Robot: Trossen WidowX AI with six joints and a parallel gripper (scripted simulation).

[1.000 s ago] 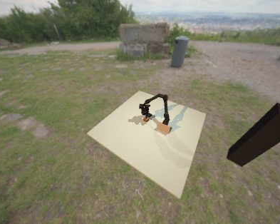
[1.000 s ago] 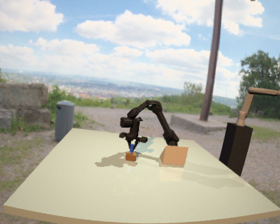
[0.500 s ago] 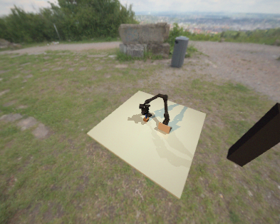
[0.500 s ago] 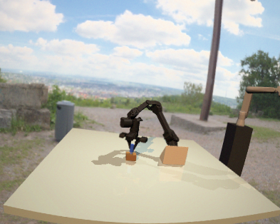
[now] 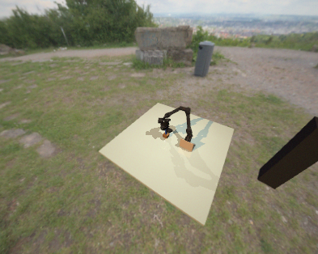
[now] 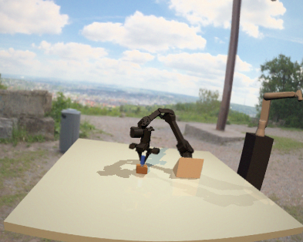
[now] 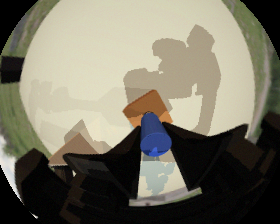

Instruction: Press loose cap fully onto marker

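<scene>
The small orange-brown holder block (image 5: 165, 136) (image 6: 142, 169) (image 7: 145, 101) stands on the pale table (image 5: 143, 162) (image 6: 106, 208) (image 7: 81, 45). The blue cap (image 5: 166, 132) (image 6: 143, 159) (image 7: 155, 137) is upright, directly over the block. My gripper (image 6: 143, 156) (image 7: 151, 126) is shut on it, one finger on each side. In the wrist view a small dark spot shows at the cap's far end, over the block. The marker's body is mostly hidden by the cap, and I cannot tell how far the cap sits over it.
A larger tan-orange slanted block (image 5: 187, 145) (image 6: 190, 168) (image 7: 75, 150) stands on the table near the arm's base. A dark post (image 5: 293, 154) (image 6: 255, 159) stands beyond the table's edge. Arm shadows fall across the table.
</scene>
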